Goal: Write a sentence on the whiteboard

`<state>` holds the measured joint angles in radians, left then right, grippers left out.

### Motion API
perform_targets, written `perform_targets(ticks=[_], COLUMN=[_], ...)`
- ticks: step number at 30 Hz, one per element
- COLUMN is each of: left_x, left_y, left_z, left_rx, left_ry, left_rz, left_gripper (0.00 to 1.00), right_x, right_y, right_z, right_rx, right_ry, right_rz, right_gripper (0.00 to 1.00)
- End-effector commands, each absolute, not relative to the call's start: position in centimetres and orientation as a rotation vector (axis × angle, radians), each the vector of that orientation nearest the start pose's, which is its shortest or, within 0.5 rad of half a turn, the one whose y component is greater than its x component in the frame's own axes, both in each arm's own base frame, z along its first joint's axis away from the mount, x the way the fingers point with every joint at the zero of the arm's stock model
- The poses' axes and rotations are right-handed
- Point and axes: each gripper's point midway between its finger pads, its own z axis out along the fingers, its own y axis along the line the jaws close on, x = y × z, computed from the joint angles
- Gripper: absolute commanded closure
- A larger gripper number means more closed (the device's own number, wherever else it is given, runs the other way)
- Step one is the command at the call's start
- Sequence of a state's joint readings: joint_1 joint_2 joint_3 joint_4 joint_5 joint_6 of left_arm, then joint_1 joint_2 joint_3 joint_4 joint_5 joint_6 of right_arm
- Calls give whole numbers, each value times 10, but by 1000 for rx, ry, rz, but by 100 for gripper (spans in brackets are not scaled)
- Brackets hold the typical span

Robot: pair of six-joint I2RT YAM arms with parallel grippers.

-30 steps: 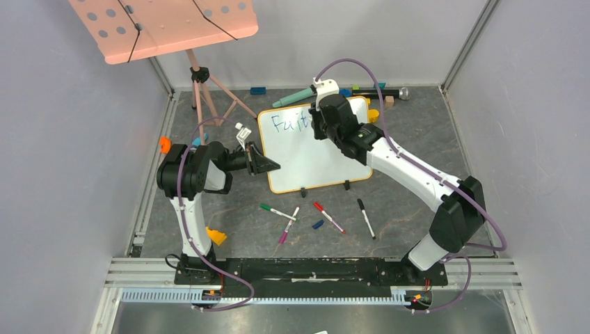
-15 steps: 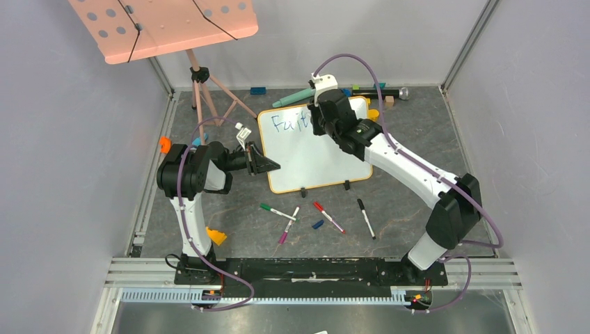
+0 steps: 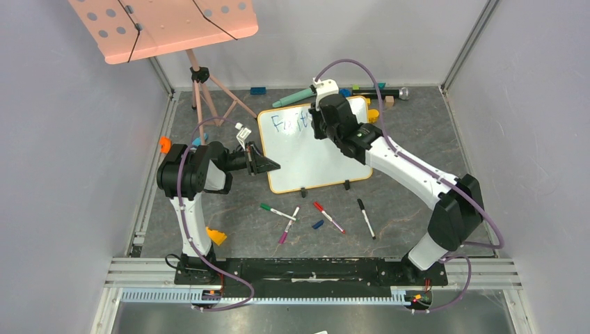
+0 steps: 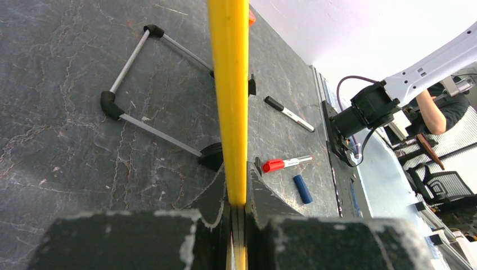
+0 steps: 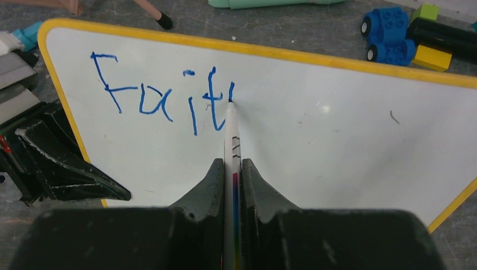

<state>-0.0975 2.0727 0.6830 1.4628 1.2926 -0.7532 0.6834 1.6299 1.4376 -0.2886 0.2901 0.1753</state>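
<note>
Grey table (image 3: 417, 132), whiteboard (image 3: 306, 163) — long side left-right.

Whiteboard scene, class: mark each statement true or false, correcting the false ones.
1. The right end effector holds a marker whose tip touches the whiteboard. True.
2. The writing is red. False: it is blue.
3. The left end effector clamps the whiteboard's yellow frame. True.
4. Three lines are written. False: there is one line, "Fait" plus a started stroke.
</note>
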Motion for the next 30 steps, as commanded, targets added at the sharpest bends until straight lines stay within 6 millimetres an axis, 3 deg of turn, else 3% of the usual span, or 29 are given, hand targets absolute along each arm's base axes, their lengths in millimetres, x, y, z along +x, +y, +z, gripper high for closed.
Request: perform_targets(ticks=[1,6,14,19,30], left_x=[321,321,321,321,321], left_y=[-212,-212,-212,-212,-212], left_z=[103,102,102,102,103], left_rx=[841,839,840,838,840], left_ry=[1528,1529,1529,1530,1529], left_rz=[-1491,-1491,-1491,-1491,-1491], left_gripper=[98,98,98,98,98], right_x=[393,388,405,412,409], right_y=[267,265,268,268,246], right_z=[228,220,247,252,245], right_rx=[-320,-313,-316,-318,-270], right_ry=[2019,2027,1994,1995,2024], right_rz=[280,297,251,225,151], right_gripper=[100,100,100,100,100])
